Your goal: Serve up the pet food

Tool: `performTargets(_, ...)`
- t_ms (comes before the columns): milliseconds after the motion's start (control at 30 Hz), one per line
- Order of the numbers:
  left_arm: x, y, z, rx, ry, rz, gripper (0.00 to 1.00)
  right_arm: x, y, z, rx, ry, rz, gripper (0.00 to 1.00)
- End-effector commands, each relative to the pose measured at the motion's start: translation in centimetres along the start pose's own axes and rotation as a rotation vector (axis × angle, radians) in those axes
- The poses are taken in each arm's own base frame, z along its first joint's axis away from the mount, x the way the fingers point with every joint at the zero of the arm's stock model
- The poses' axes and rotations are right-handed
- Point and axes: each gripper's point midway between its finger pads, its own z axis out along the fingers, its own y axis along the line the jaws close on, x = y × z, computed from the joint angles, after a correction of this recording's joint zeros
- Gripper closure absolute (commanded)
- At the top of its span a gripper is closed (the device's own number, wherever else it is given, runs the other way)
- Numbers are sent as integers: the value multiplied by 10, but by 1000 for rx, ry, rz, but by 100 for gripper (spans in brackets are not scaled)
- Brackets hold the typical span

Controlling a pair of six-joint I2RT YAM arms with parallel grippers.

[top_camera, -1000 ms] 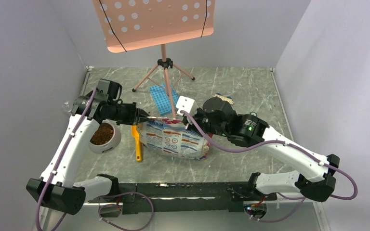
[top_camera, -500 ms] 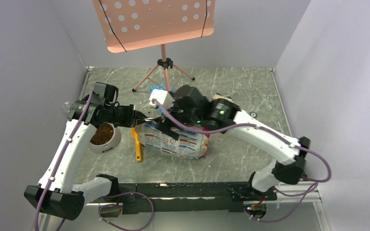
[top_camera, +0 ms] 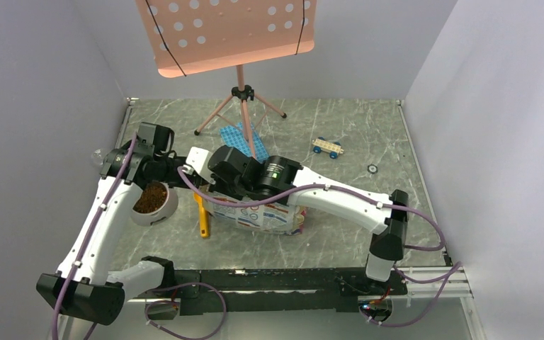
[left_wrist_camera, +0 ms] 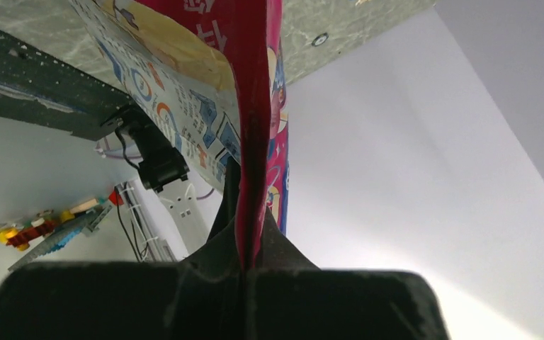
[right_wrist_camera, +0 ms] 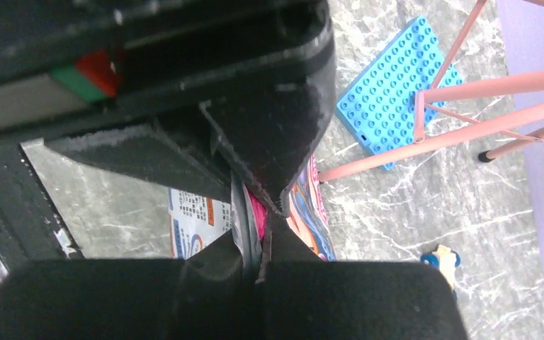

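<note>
Right end effector (right_wrist_camera: 258, 237) swung left onto bag (top_camera: 263, 212) rim, clamped | left end effector (left_wrist_camera: 245, 244) pinching same rim

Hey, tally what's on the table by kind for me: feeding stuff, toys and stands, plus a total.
Feeding things: 3 (bag, bowl, scoop)
Toys: 2 (blue plate, car)
Stands: 1 (pink stand)
Total: 6
</note>
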Motion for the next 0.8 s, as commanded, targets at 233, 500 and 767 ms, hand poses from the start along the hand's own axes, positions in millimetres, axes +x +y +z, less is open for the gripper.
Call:
performTargets(233,-16,-13,-19,77,-69,4,100,56,-40,-51,162,115,58,55)
performTargets(500,-23,-9,-17,92,-101,-24,100,79,-48,-75,155,95,63,100)
performTargets(767,-5,-12,-9,128,-95,40,42,47,-44,-81,59,-45,129,91)
